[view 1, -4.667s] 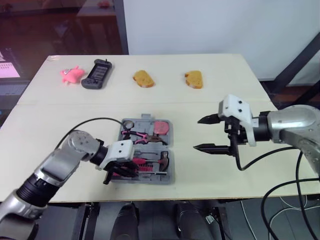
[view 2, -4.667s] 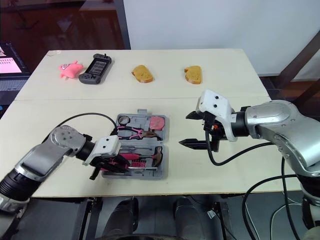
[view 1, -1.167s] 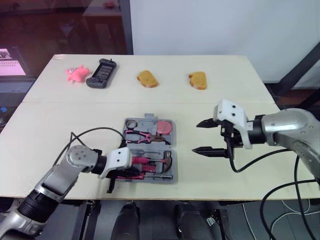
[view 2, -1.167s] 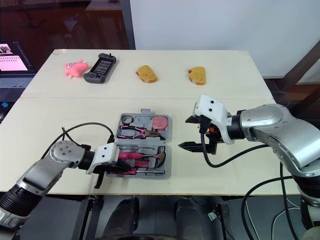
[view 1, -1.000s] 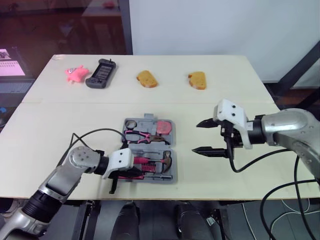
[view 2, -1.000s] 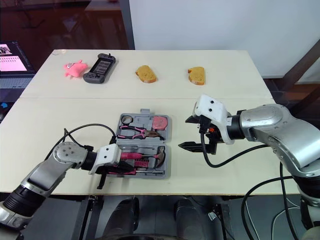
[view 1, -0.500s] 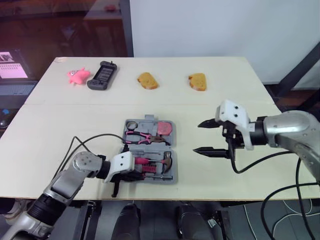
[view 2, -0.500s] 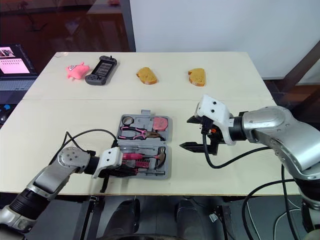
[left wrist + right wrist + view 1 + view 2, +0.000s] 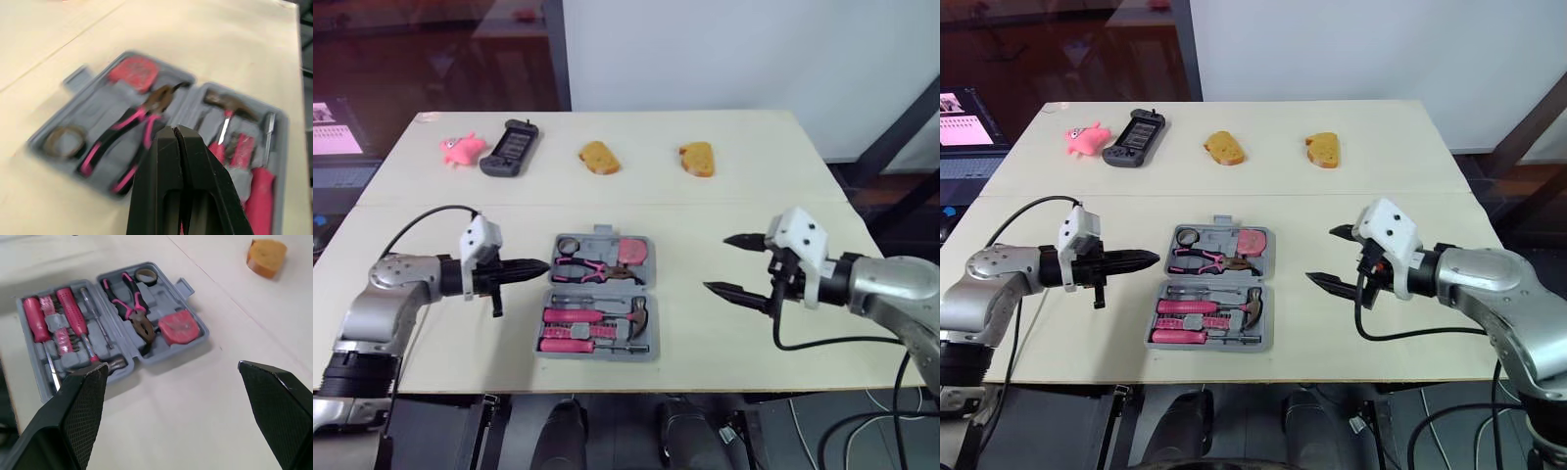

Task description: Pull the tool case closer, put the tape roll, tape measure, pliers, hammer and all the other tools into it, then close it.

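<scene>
- The tool case (image 9: pixel 600 231) lies open and flat on the counter (image 9: pixel 705 196), toward its near edge.
- The tape roll (image 9: pixel 568 243), pliers (image 9: pixel 592 267) and tape measure (image 9: pixel 629 250) sit in its far half; the hammer (image 9: pixel 631 311) and pink screwdrivers (image 9: pixel 568 315) sit in its near half.
- The left tool (image 9: pixel 540 264) is clenched on nothing, its tips pointing at the case's left side.
- The right tool (image 9: pixel 720 262) is spread wide and empty, to the right of the case and apart from it.

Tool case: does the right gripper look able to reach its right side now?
Probably yes. The right gripper is open and sits just right of the tool case, with only bare table between them.
</scene>
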### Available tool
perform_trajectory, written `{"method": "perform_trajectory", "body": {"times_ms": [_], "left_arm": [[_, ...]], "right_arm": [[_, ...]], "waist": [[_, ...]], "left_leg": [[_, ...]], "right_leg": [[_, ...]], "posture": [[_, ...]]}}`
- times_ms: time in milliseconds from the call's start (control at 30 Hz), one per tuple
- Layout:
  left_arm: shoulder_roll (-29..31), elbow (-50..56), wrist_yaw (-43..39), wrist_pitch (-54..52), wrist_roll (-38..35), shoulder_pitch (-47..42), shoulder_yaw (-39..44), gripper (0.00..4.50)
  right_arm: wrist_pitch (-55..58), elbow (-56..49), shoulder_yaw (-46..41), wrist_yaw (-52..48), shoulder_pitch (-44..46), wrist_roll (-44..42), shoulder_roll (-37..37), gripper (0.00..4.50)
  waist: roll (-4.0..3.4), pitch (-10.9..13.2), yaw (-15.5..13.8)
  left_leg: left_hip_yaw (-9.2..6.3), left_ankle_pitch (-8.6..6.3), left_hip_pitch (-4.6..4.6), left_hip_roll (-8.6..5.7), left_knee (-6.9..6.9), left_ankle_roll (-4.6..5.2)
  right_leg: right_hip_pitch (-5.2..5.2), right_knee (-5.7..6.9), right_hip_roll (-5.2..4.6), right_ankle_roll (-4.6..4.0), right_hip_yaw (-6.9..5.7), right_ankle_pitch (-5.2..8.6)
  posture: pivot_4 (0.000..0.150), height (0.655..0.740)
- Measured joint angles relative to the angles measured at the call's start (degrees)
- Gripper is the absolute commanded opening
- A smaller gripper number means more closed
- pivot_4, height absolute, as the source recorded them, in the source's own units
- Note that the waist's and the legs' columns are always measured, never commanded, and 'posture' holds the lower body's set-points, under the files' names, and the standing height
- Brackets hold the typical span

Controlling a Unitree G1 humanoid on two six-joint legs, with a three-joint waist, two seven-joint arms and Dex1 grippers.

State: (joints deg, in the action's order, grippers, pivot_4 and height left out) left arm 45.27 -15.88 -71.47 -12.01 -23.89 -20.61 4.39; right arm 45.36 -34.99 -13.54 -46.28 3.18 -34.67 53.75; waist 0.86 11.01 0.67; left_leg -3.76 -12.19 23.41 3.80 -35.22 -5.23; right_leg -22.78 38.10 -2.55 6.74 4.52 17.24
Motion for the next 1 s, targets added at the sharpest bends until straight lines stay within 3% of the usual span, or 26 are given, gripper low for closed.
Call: {"method": "perform_trajectory", "body": {"times_ms": [200,367,567,767,1000], "left_arm": [[-0.6,-22.6,0.6,14.9,3.4,-5.2,4.3,4.39],[-0.6,-29.5,0.5,20.3,4.5,-5.3,5.7,4.49],[1.4,-30.8,0.0,21.1,4.3,1.0,9.8,4.49],[1.8,-27.7,0.4,20.9,3.2,8.2,12.5,4.49],[1.5,-22.4,0.2,14.7,3.7,6.2,10.1,4.49]], "right_arm": [[-7.7,4.6,-7.7,-2.7,-11.6,2.9,-1.3,4.5],[-14.0,10.4,-10.0,-4.8,-15.3,5.3,-3.0,4.5],[-19.8,16.7,-12.3,-7.9,-17.7,7.2,-3.0,4.5],[-23.7,20.7,-10.1,-8.8,-15.0,10.3,-2.9,4.5],[-25.0,24.6,-0.4,-10.7,-5.4,14.2,-2.6,4.5]], "waist": [[0.03,0.0,0.1],[0.04,0.0,0.4],[0.04,0.0,0.6],[0.04,0.0,0.2],[0.04,0.0,0.2]], "left_leg": [[0.08,0.0,0.0,-0.03,-0.09,-0.01],[0.07,0.0,-0.02,-0.01,0.0,0.0],[0.08,0.0,-0.04,0.0,0.02,-0.01],[0.09,0.0,-0.06,0.0,0.01,-0.02],[0.09,0.0,-0.06,-0.01,0.0,-0.02]], "right_leg": [[0.06,-0.03,-0.07,0.01,0.07,-0.01],[0.02,0.0,-0.04,0.03,0.07,-0.01],[0.02,0.01,-0.04,0.02,0.08,-0.01],[0.05,0.0,-0.06,0.01,0.08,0.0],[0.06,0.0,-0.05,0.02,0.08,-0.01]], "posture": [[0.15,0.74],[0.15,0.74],[0.15,0.74],[0.15,0.74],[0.15,0.74]]}}
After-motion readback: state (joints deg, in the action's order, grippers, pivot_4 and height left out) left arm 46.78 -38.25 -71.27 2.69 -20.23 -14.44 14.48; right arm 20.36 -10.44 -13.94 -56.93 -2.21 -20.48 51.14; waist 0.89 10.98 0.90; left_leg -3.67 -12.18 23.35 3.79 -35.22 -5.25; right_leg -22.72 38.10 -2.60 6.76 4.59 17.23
